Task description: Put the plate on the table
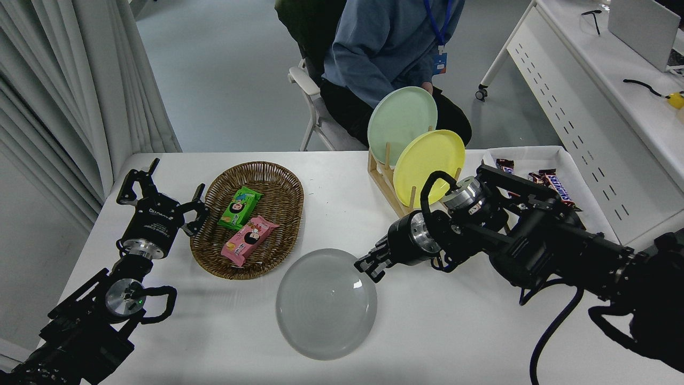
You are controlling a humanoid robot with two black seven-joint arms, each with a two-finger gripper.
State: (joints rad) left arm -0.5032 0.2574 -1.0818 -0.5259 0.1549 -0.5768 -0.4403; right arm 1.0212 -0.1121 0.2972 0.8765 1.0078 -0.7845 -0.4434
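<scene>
The pale grey-white plate is low over the white table, near its front middle, nearly flat with its face up. My right gripper is shut on the plate's upper right rim, with the black arm reaching in from the right. I cannot tell whether the plate touches the tabletop. My left gripper is open and parked at the middle left, beside the basket.
A wicker basket with a green and a pink snack pack stands left of the plate. A wooden rack behind holds a mint-green plate and a yellow plate. A white tray of chocolate bars is at right. A person sits at the far side.
</scene>
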